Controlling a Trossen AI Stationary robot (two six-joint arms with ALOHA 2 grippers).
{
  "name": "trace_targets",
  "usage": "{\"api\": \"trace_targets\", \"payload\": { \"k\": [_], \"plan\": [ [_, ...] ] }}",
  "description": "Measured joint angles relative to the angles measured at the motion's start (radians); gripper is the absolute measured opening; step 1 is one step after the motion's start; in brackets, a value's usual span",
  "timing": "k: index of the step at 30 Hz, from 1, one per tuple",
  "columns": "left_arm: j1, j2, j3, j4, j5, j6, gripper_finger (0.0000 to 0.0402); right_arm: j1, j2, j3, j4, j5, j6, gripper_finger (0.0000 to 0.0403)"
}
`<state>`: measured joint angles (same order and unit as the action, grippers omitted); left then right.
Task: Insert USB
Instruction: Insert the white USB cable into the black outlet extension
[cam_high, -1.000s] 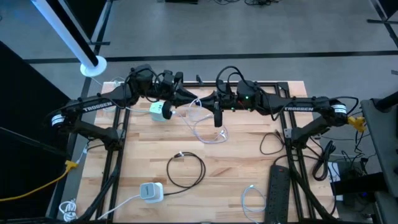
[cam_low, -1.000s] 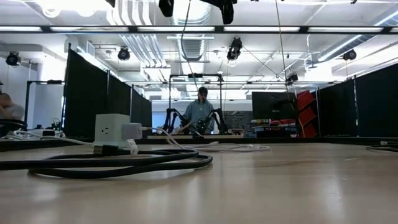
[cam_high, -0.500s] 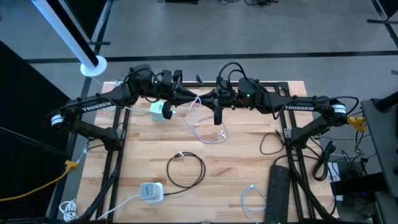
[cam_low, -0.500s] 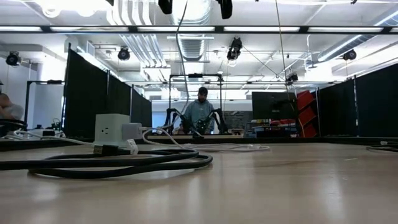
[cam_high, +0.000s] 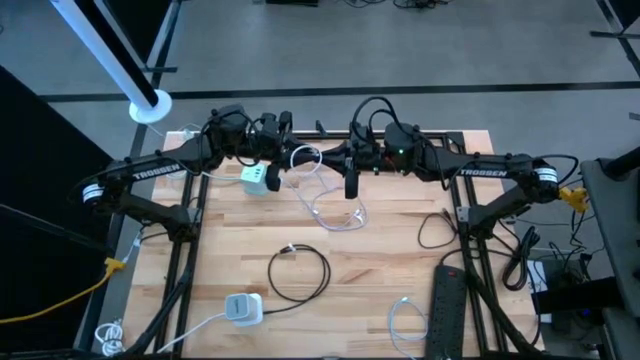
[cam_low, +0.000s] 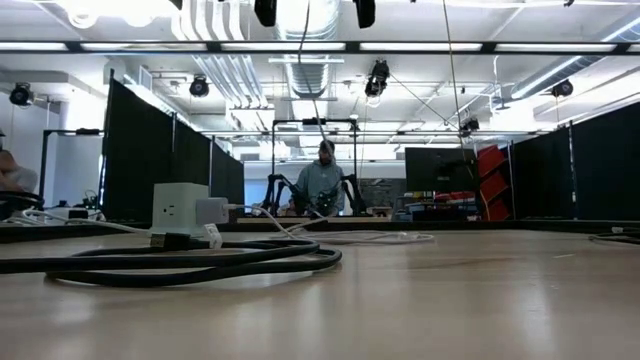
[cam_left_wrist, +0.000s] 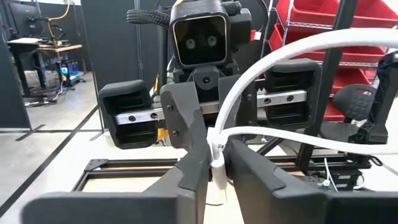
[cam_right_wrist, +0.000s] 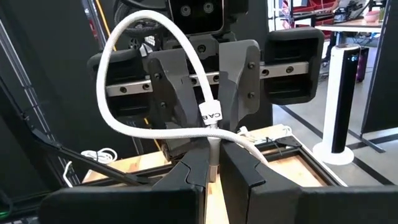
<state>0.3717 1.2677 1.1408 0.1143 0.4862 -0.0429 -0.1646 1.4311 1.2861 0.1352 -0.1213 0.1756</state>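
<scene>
Two dark arms are reaching toward each other above the far middle of the wooden desk (cam_high: 380, 255), hands nearly meeting. One white USB cable (cam_high: 322, 195) is looping between them and trailing in a loose coil onto the desk below. The left hand (cam_high: 293, 158) is showing its fingers (cam_left_wrist: 189, 155) drawn together on the cable's white plug (cam_left_wrist: 217, 163), which is standing between them in the left wrist view. The right hand (cam_high: 335, 160) is likewise clamped, fingers (cam_right_wrist: 239, 171) pressed on a second stretch of the same cable near a white label tag (cam_right_wrist: 210, 114). One white-and-green charger block (cam_high: 257, 178) is resting on the desk's far left part. One black cable (cam_high: 298, 272) is lying coiled at the desk's centre. One white wall adapter (cam_high: 241, 308) is sitting near the front left edge, its cord running off the desk. One further white cable (cam_high: 402, 322) is lying coiled near the front right. One black power strip (cam_high: 448, 312) is lying along the right edge. One person (cam_low: 322, 182) is standing in the room beyond, seen in the low view.
</scene>
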Motion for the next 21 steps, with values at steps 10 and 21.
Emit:
{"api": "trace_targets", "payload": {
  "k": [10, 21],
  "plan": [
    [0.003, -0.003, -0.003, -0.001, -0.014, -0.019, 0.0002, 0.004, 0.009, 0.000, -0.026, 0.045, 0.042, 0.0010],
    [0.041, -0.082, 0.066, -0.191, -0.087, 0.087, 0.0000, 0.004, -0.007, 0.000, -0.184, 0.077, -0.010, 0.0170]
  ]
}}
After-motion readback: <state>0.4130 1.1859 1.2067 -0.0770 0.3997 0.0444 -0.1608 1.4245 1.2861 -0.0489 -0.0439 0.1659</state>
